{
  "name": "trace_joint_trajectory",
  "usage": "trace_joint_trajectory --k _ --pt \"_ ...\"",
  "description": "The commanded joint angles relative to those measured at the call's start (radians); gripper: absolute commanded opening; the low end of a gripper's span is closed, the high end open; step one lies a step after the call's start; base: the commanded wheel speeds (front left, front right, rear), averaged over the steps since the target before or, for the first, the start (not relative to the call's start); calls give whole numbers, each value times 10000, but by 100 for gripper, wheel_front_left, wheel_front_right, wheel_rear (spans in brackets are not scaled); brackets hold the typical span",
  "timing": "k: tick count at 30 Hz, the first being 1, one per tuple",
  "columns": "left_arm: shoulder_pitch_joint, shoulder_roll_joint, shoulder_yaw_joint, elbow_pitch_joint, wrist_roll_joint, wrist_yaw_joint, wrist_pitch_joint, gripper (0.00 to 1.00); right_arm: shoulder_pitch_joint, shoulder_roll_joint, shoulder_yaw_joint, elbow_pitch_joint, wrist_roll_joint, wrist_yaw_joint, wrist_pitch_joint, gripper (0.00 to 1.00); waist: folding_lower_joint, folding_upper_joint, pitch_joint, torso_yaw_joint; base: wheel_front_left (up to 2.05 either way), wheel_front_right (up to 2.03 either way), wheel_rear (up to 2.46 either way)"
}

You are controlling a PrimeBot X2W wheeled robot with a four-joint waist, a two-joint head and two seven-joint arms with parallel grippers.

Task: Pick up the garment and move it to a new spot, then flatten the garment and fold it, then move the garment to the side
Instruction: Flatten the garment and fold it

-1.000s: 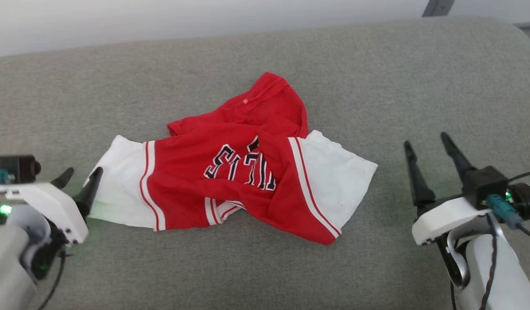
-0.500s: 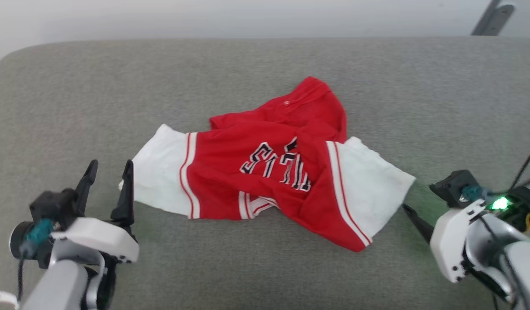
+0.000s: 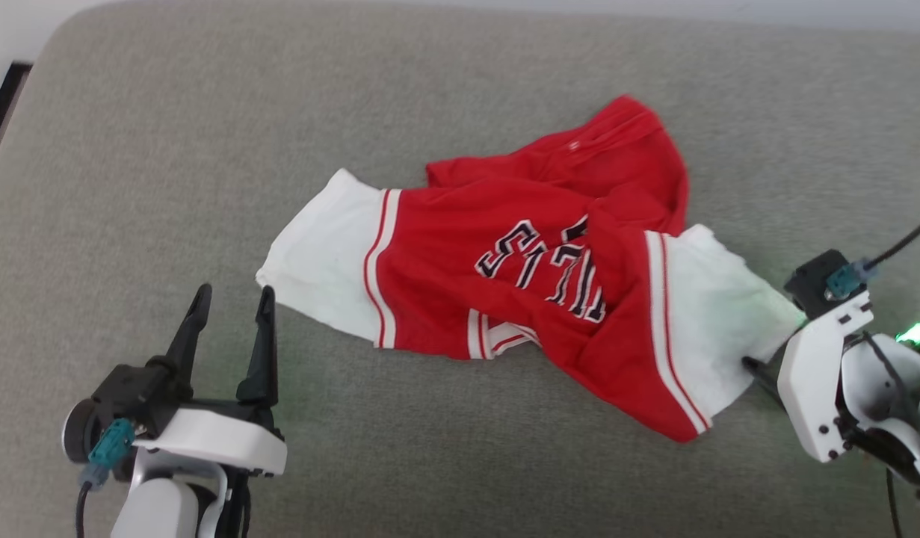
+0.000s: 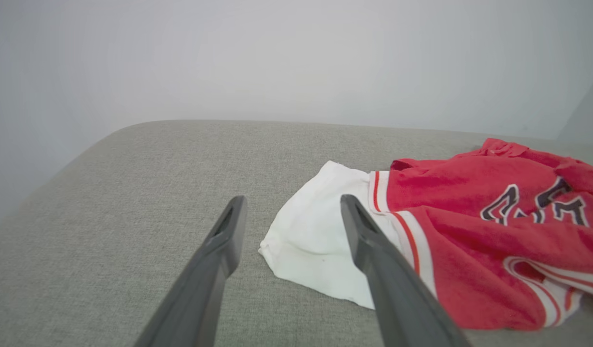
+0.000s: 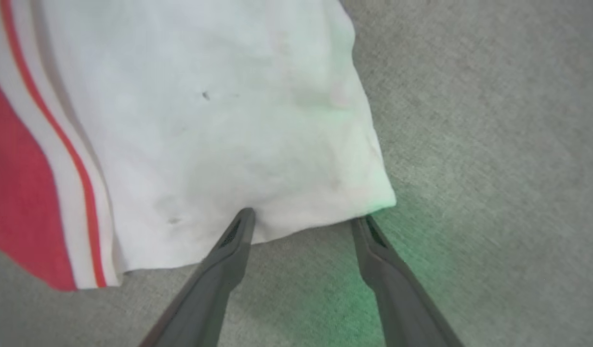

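While both jaws gape, the garment (image 3: 460, 246) lies between them — nearer the right

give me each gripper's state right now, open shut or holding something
Left gripper: open, empty, short of the garment's white sleeve.
Right gripper: open, holding nothing, fingertips at the other white sleeve's edge.

You've got black, white-edged lettering (image 3: 542, 269) on the red chest of the garment (image 3: 445, 254), upside down to the head camera. Folds swallow part of it, and only "LLS" reads clearly. The small white mark (image 3: 573, 146) near the hem is too tiny to read.
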Motion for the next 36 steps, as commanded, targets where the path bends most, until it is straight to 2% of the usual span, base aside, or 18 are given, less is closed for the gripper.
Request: trace_joint_trajectory --k 1,6,7,8,9,10,14,16,18,20,22,26,28,30,33,36 --pt "-150 -123 176 38 156 -134 -50 100 -20 98 -24 126 -38 -8 257 100 0 0 257 223 0 0 0" --pt "-322 -472 644 124 442 -477 -51 100 121 180 99 201 -134 -7 1015 100 0 0 396 353 0 0 0" --pt "-334 -499 717 123 479 -535 -51 100 177 149 166 176 -163 -7 1157 87 0 0 400 365 0 0 0" --pt "-345 -525 771 126 521 -557 -51 100 206 136 166 123 -150 -5 1235 47 0 0 409 367 0 0 0" --pt "-378 -524 791 111 587 -607 -51 100 231 167 100 90 -127 -5 1295 33 0 0 418 364 0 0 0" --pt "-444 -486 793 88 620 -629 -51 100 251 160 93 59 -158 -5 1360 0 0 0 419 356 0 0 0" --pt "-679 -173 454 78 477 -699 -51 100 295 171 -37 -25 -289 -8 1368 0 0 0 393 324 0 0 0" --pt "-950 277 -305 58 -148 -699 -51 100 296 167 -63 -90 -354 -8 1384 0 0 0 374 315 0 0 0" --pt "-1331 1098 -1105 302 -939 -691 209 100 284 187 -32 -159 -370 -8 1426 0 0 0 402 296 0 0 0" --pt "-1854 1862 -2024 526 -2137 -694 1456 100 214 203 23 -233 -355 -8 1491 0 0 0 463 270 0 0 0" --pt "-2407 2728 -2802 666 -3380 -695 3255 100 116 204 61 -285 -359 -8 1523 0 0 0 549 237 0 0 0" --pt "-3280 3869 -3602 787 -6055 -697 6913 100 -148 236 142 -358 -410 -8 1535 0 0 0 746 155 0 0 0" --pt "-3686 4068 -3570 889 -7182 -699 8238 100 -251 260 173 -373 -453 -11 1531 0 0 0 857 114 0 0 0" --pt "-4047 4205 -3467 1181 -7802 -620 9216 100 -336 286 224 -376 -491 -18 1531 0 0 0 971 44 0 0 0" --pt "-4432 3979 -3418 1588 -8519 -481 10119 100 -500 338 277 -374 -532 -28 1516 0 0 0 1155 -74 0 0 0" --pt "-4841 3833 -3418 2109 -8675 -377 10460 100 -654 377 349 -292 -553 -31 1443 0 0 0 1298 -187 0 0 0"
